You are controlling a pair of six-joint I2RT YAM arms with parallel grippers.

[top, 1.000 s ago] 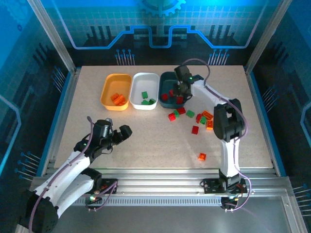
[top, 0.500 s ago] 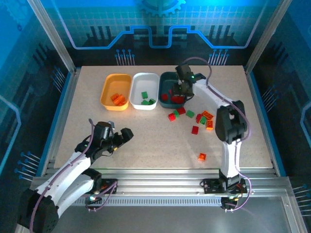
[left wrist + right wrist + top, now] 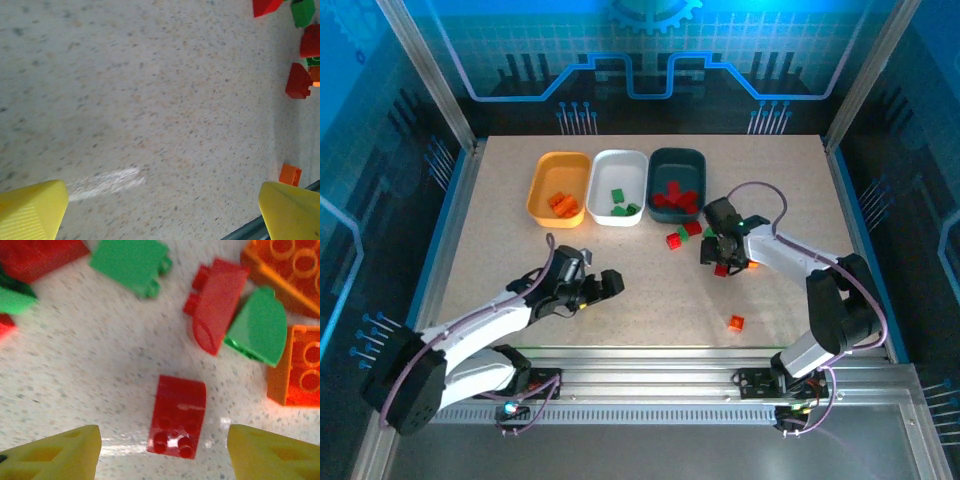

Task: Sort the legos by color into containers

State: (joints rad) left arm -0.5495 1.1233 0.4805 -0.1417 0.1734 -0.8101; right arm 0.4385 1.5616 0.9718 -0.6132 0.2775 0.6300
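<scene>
Top external: three trays in a row along the table's [image 3: 520, 270] far edge. The orange-yellow tray [image 3: 542, 172] holds a small clump of orange legos [image 3: 562, 203]. The white tray [image 3: 618, 166] holds three green legos [image 3: 620, 205]. The dark teal tray [image 3: 677, 160] holds a red pile [image 3: 675, 198], count unclear. Loose legos [image 3: 692, 228] lie right of centre, the right gripper [image 3: 712, 252] low among them. One orange brick [image 3: 736, 322] sits alone toward the near edge.

Left wrist: left gripper [image 3: 160, 210] spread wide over bare table, nothing between its fingers.

Right wrist: the right gripper's fingers stand apart. A red brick [image 3: 177, 416] lies flat between them, untouched. Beyond it are three green and two orange pieces.
</scene>
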